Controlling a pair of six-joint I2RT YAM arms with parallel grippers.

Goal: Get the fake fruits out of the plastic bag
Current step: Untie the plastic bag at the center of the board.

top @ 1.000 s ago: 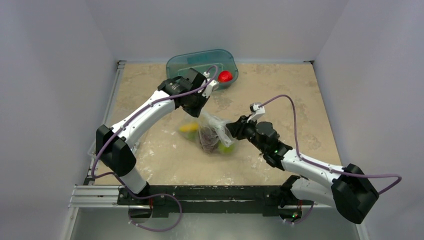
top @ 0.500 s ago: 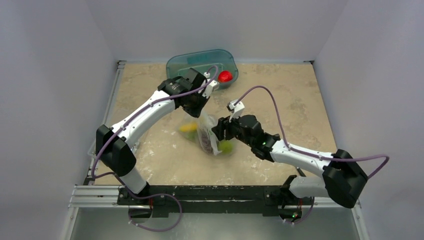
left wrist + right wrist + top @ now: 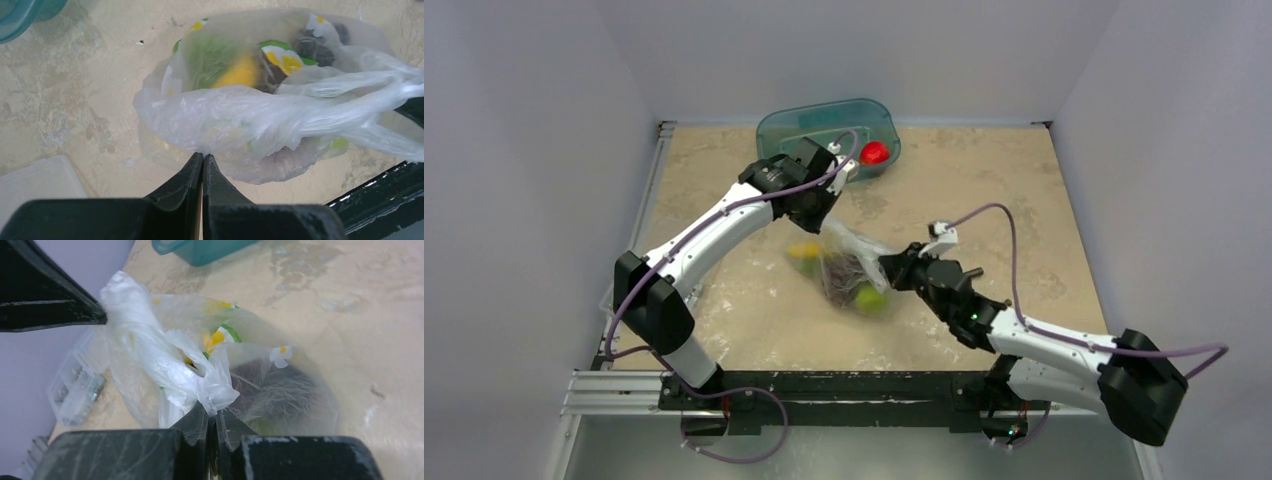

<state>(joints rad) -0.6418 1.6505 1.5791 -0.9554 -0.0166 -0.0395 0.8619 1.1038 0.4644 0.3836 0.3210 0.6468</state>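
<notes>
Nearest the arm bases, right of centre in the overhead view, the right end effector (image 3: 888, 268) is clamped tight on a bunched whitish fold of the plastic bag (image 3: 852, 258). Its own camera shows the jaws meeting with only film between them. The bag sits mid-worktop (image 3: 1004, 190), stretched between the two arms, and all the fake fruits but the red one are inside it. There is a yellow banana (image 3: 802, 252) on the left, a dark purple grape bunch (image 3: 838, 275) in the middle and a round green fruit (image 3: 870, 297) at the near end. Just beyond, the left end effector (image 3: 824, 222) is pinched fully closed on the bag's far edge, again on film alone.

My worry is the film. If the two grips pull opposite ways on plastic this thin, it could tear or slide out of one pinch, and the bag would flop shut. I can't make out an open mouth either, so a tug may merely drag the whole load. If it does spill, the round fruit could roll away. Farthest back, at the upper middle, the teal tub (image 3: 824, 125) holds a red fruit (image 3: 874, 152).
</notes>
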